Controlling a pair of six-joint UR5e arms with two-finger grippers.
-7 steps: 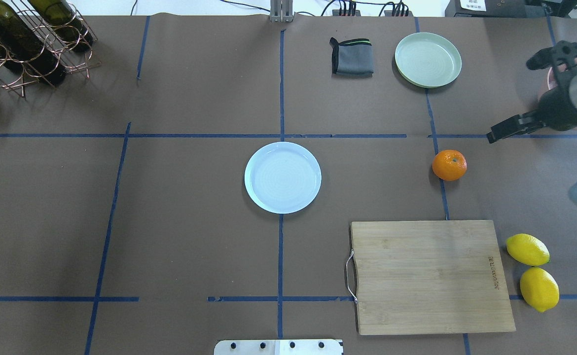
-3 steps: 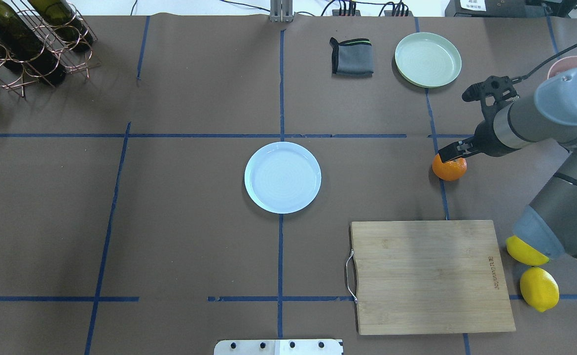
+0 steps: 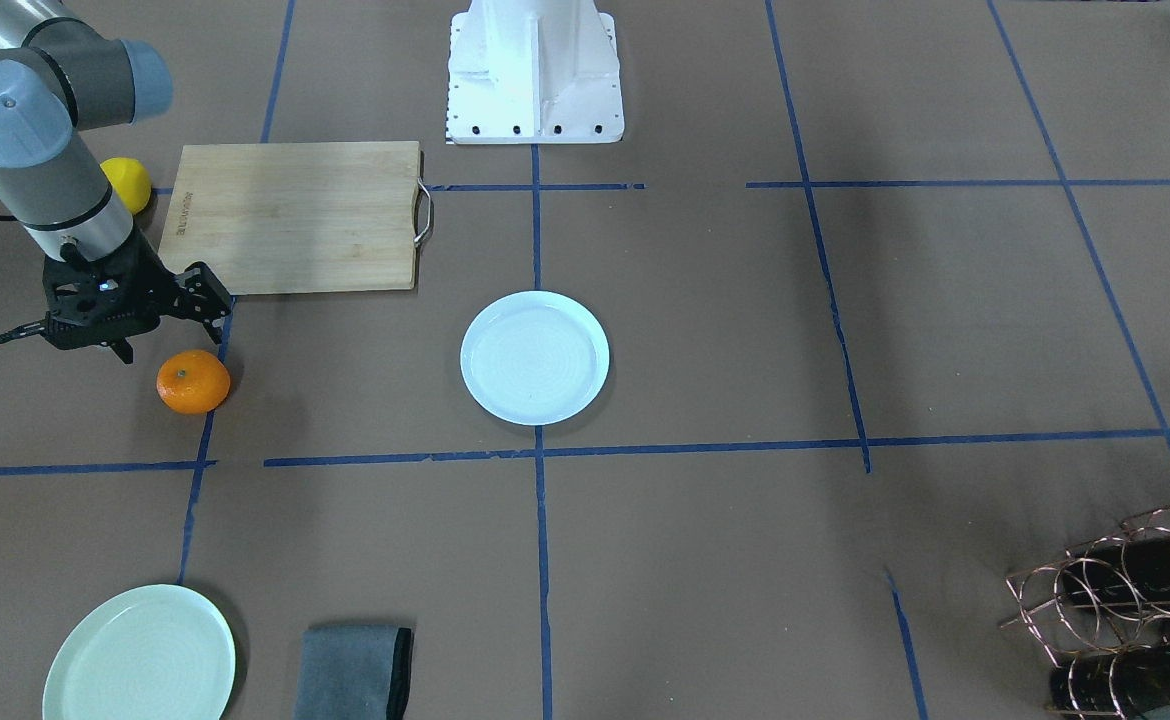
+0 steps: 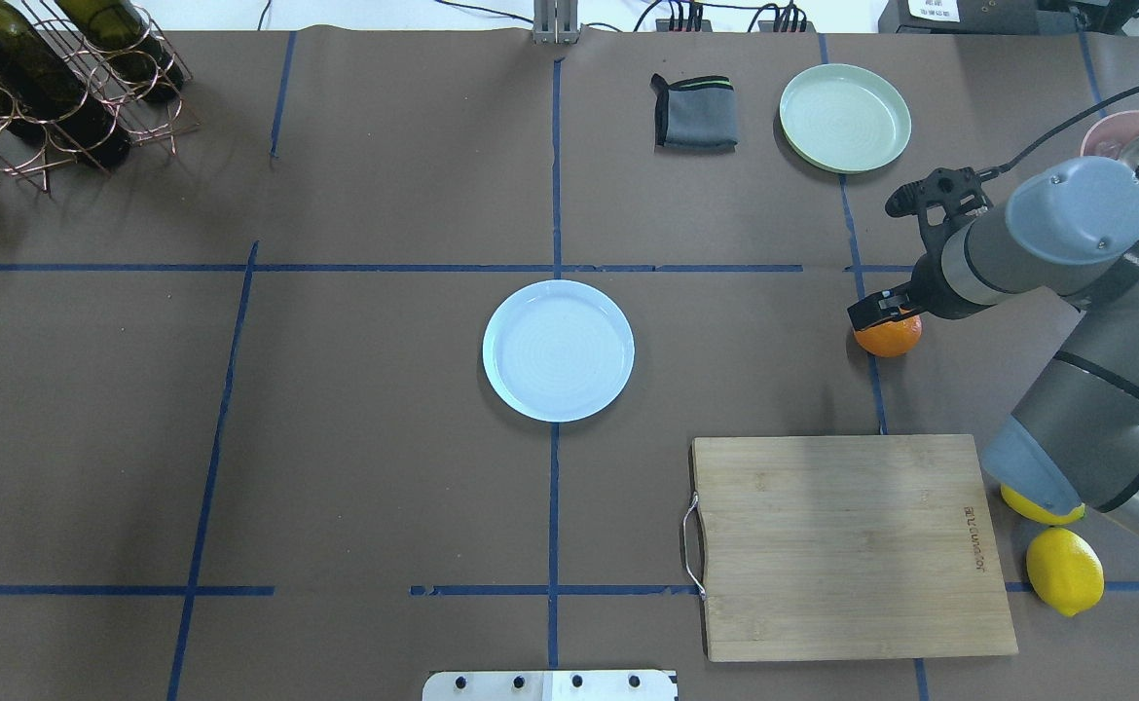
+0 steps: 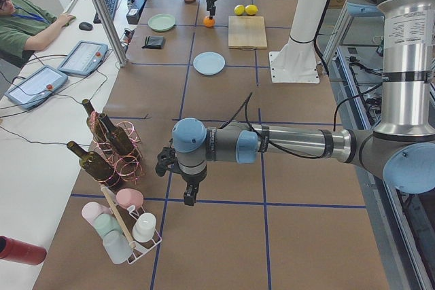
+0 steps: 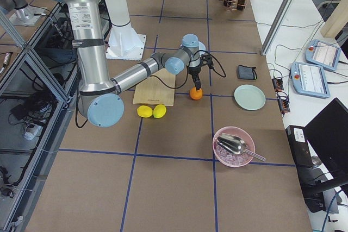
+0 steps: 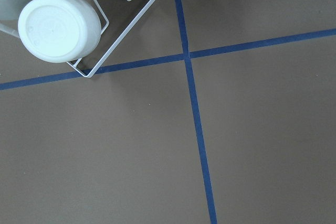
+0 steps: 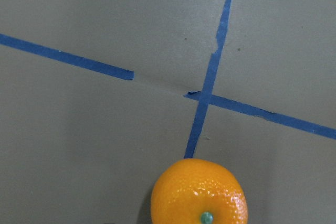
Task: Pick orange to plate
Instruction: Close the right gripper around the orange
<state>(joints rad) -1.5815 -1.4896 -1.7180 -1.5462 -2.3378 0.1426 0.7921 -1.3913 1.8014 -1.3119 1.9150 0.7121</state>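
The black two-finger right gripper (image 4: 876, 310) hangs point-down just over the orange (image 4: 891, 338), a small round bright-orange fruit with a tiny green stem dot facing up. From overhead the tips overlap the fruit's far upper edge. They do not touch it, and the fingers stand wide apart. The orange rests on the brown paper-covered table (image 4: 355, 389), on a strip of blue tape, and in the right wrist view it fills the bottom middle. The plate (image 4: 558, 350), round, shallow and pale bluish-white with faint rings, lies bare at the table's centre, well apart from the orange on the robot's left of it. Nearer the robot than the orange lies a rectangular pale wooden chopping board (image 4: 847, 545), with two yellow lemons (image 4: 1064, 570) beside it. Beyond the orange sit a round mint-green plate (image 4: 844, 117) and a folded grey cloth (image 4: 694, 112). The left gripper (image 5: 188, 198) hangs low over a blue tape cross, near a white wire rack of upturned cups (image 7: 58, 27); how its fingers stand cannot be told.
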